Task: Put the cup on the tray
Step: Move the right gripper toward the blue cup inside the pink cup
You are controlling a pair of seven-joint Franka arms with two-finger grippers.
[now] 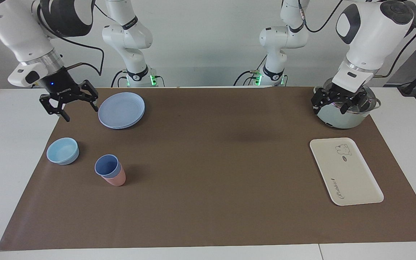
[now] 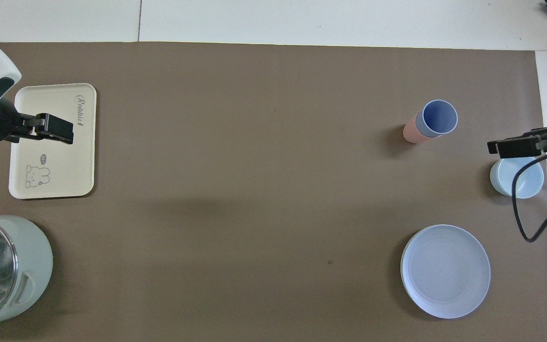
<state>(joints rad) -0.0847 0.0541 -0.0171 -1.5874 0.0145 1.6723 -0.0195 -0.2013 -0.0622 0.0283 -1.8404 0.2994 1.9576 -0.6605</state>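
Observation:
The periwinkle-blue cup (image 1: 106, 167) (image 2: 439, 116) stands upright, nested inside a salmon-pink cup (image 1: 117, 179) (image 2: 411, 133), on the brown mat toward the right arm's end. The cream tray (image 1: 352, 180) (image 2: 71, 164) with a bear drawing lies flat toward the left arm's end with nothing on it. My right gripper (image 1: 81, 114) (image 2: 495, 147) hangs open and holds nothing, in the air over the mat's edge near the bowl, well short of the cup. My left gripper (image 1: 332, 107) (image 2: 64, 135) is open with nothing in it, raised near the tray.
A light-blue bowl (image 1: 63, 151) (image 2: 515, 179) sits beside the cups, nearer the mat's edge. A round blue plate (image 1: 121, 110) (image 2: 445, 270) lies nearer to the robots than the cups. A pale green pot (image 1: 345, 117) (image 2: 22, 266) stands nearer to the robots than the tray.

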